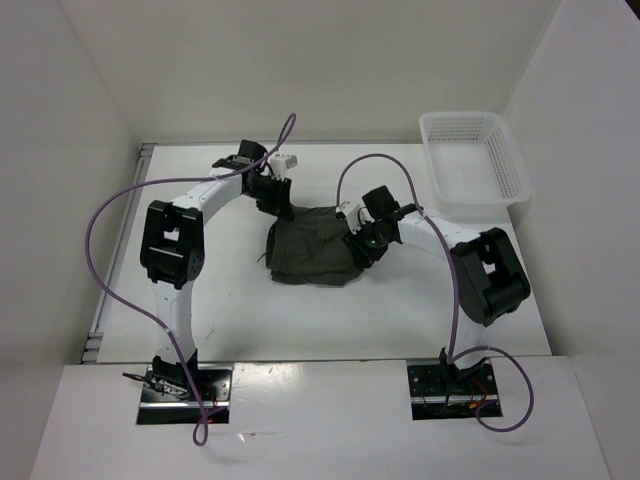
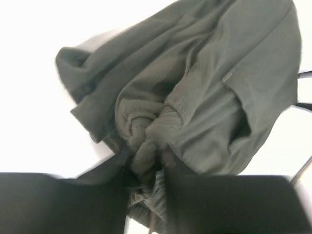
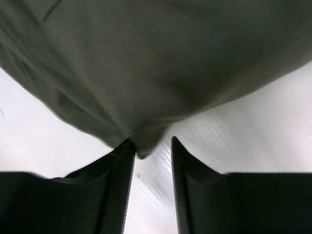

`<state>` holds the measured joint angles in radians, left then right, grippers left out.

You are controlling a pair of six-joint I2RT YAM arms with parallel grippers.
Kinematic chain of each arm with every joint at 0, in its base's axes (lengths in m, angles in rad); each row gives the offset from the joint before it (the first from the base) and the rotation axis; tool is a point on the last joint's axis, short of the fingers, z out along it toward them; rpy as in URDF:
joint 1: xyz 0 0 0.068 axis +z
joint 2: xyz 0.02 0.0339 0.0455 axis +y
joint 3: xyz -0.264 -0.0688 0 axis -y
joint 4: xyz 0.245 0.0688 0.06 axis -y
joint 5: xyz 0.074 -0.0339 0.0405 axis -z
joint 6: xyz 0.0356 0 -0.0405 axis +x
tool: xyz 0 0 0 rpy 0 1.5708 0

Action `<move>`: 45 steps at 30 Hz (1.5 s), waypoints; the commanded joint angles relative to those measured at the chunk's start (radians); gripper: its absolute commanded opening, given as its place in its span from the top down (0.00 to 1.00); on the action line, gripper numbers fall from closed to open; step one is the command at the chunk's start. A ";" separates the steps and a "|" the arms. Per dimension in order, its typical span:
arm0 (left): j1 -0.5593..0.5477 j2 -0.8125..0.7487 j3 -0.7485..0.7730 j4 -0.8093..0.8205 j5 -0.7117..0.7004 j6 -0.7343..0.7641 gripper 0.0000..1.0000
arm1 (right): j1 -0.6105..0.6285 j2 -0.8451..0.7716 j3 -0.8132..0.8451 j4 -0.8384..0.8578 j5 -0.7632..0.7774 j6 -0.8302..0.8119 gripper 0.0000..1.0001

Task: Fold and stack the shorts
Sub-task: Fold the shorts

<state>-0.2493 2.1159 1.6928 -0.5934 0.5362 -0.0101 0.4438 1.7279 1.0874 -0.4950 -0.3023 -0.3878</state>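
The dark olive-green shorts (image 1: 315,250) lie in a rough square on the white table in the middle of the top view. My left gripper (image 1: 275,207) is at their far left corner. In the left wrist view it (image 2: 148,163) is shut on a bunched fold of the shorts (image 2: 204,87), and cloth fills the gap between the fingers. My right gripper (image 1: 358,245) is at the shorts' right edge. In the right wrist view it (image 3: 151,144) is open, and a low point of the shorts (image 3: 146,63) hangs against the tip of its left finger (image 3: 122,165), with bare table showing between the fingers.
A white plastic mesh basket (image 1: 512,178) stands at the far right corner of the table. White walls close in the back and both sides. Purple cables loop over both arms.
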 commanded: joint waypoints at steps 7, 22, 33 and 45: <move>0.050 -0.027 0.053 0.084 0.015 0.010 0.99 | 0.044 0.032 -0.004 0.069 0.115 -0.040 1.00; 0.064 0.009 0.061 0.092 -0.074 0.010 0.17 | 0.044 -0.034 0.124 0.000 0.108 -0.131 0.10; 0.202 -0.499 -0.017 -0.020 -0.200 0.010 0.00 | -0.004 -0.591 0.114 0.111 0.224 -0.083 0.00; 0.479 -1.304 -0.711 -0.029 -0.429 0.010 0.00 | -0.181 -1.051 -0.231 0.159 0.503 0.128 0.00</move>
<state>0.2314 0.9131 1.0725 -0.5861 0.1272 -0.0036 0.2859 0.7403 0.8875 -0.3279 0.1474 -0.3267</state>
